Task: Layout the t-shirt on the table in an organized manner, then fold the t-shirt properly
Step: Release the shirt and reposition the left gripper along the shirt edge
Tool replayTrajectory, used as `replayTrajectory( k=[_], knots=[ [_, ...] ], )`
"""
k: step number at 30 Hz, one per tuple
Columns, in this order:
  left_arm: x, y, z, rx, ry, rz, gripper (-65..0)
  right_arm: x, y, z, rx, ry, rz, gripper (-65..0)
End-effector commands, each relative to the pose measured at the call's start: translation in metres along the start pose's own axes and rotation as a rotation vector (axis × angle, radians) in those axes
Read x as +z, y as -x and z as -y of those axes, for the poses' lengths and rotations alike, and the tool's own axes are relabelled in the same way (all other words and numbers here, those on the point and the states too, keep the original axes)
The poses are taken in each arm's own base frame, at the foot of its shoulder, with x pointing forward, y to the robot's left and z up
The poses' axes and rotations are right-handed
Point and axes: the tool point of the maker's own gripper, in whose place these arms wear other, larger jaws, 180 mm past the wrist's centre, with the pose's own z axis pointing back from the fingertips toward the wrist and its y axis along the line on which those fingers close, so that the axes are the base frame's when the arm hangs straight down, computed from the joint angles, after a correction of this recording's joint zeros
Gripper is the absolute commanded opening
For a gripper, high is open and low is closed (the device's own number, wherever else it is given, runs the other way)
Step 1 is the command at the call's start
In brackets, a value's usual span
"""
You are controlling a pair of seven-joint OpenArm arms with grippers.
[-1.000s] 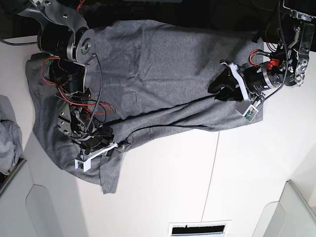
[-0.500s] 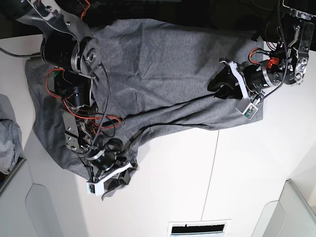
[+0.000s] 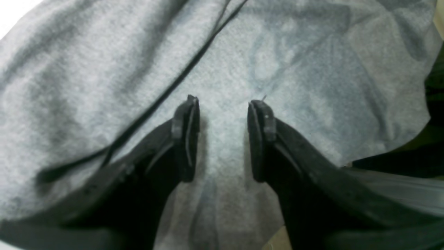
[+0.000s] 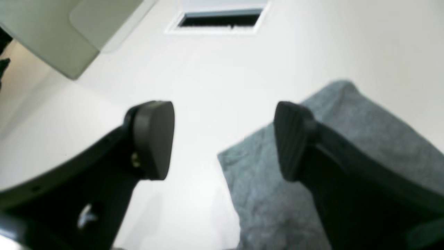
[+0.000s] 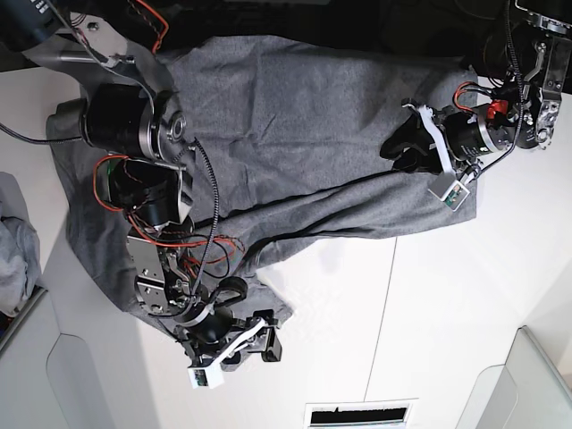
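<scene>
My right claw [image 4: 222, 139] gapes, gripping nothing; my left claw [image 3: 222, 135] is parted over the t-shirt [image 5: 295, 134], spread but creased on the counter [image 5: 429, 322], folding undone.

Matt heather-grey knit cloth t-shirt [image 5: 295, 116], smooth glossy white table [image 5: 447, 304], matt black plastic tool [image 4: 222, 139] pads

Ahead of my right gripper [image 4: 222, 139] the table [image 4: 215, 69] lies bare up to a slotted vent [image 4: 220, 21]. A grey bin [image 4: 45, 38] blocks the far left. The t-shirt [image 5: 295, 134] covers the surface under my left gripper [image 3: 222, 135], with bare table beside it.
</scene>
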Motion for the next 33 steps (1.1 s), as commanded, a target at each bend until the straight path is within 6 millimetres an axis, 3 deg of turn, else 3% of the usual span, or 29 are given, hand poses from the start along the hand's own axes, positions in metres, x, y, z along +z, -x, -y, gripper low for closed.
replayTrajectory(
  k=[1, 5, 6, 10, 12, 15, 19, 22, 26, 33],
  knots=[
    [0.007, -0.017, -0.006, -0.026, -0.007, 0.044, -39.4, 0.001, -0.030, 0.005, 0.016, 0.004, 0.072, -20.8],
    [0.023, -0.038, -0.026, -0.041, -0.047, 0.092, -39.4, 0.016, -0.005, 0.038, 0.021, 0.060, 0.029, -22.7],
    [0.028, -0.045, -0.030, -0.039, -0.058, 0.114, -39.4, 0.022, 0.002, 0.048, 0.024, 0.078, 0.014, -27.7],
    [0.041, -0.062, -0.038, -0.047, -0.090, 0.170, -39.4, 0.054, 0.043, 0.094, 0.031, 0.158, -0.061, -58.8],
    [0.041, -0.062, -0.039, -0.083, -0.096, 0.165, -39.4, 0.070, 0.060, 0.112, 0.031, 0.192, -0.092, -65.0],
    [0.042, -0.065, -0.046, -0.159, -0.139, 0.176, -39.3, 0.088, 0.073, 0.128, -0.005, 0.215, -0.089, -65.0],
    [0.048, -0.064, -0.058, -0.239, -0.195, 0.147, -36.3, 0.106, 0.081, 0.132, 0.008, 0.209, -0.084, -65.0],
    [0.053, -0.058, -0.067, -0.267, -0.217, 0.106, -31.7, 0.112, 0.084, 0.130, 0.024, 0.212, -0.076, -65.0],
    [0.061, -0.054, -0.075, -0.304, -0.232, 0.065, -31.6, 0.114, 0.082, 0.129, -0.016, 0.209, -0.045, -65.0],
    [0.071, -0.015, -0.073, -0.292, -0.217, -0.039, -31.7, 0.114, 0.081, 0.129, -0.021, 0.209, -0.041, -65.0]
  ],
)
